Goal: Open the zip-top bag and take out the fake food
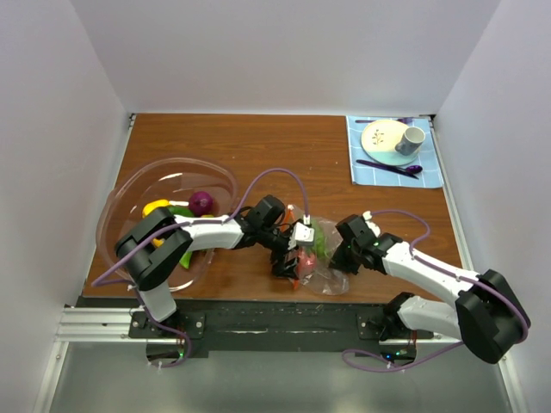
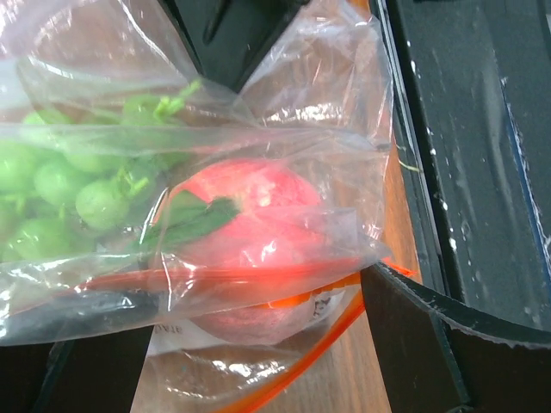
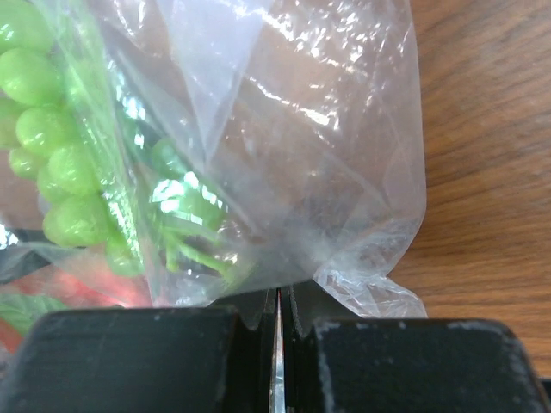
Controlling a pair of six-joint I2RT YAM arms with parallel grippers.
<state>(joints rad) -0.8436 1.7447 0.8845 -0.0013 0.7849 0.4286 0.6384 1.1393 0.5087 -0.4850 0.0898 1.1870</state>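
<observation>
Zip-top bag [image 1: 323,254] on the table [image 1: 284,155] at the near edge, one gripper on each side.
Right gripper [image 3: 277,323]: fingers pressed together, pinching a fold of the bag's clear film; left gripper [image 2: 250,331]: fingers spread wide, the bag's end with the orange zip strip [image 2: 284,280] lying between them, contact with it unclear; inside the bag: green grapes [image 2: 52,172] and a pink-red fruit [image 2: 250,202] with a leaf; a purple piece [image 1: 201,203] and a yellow piece [image 1: 155,206] lie in the clear bowl [image 1: 176,162] to the left.
</observation>
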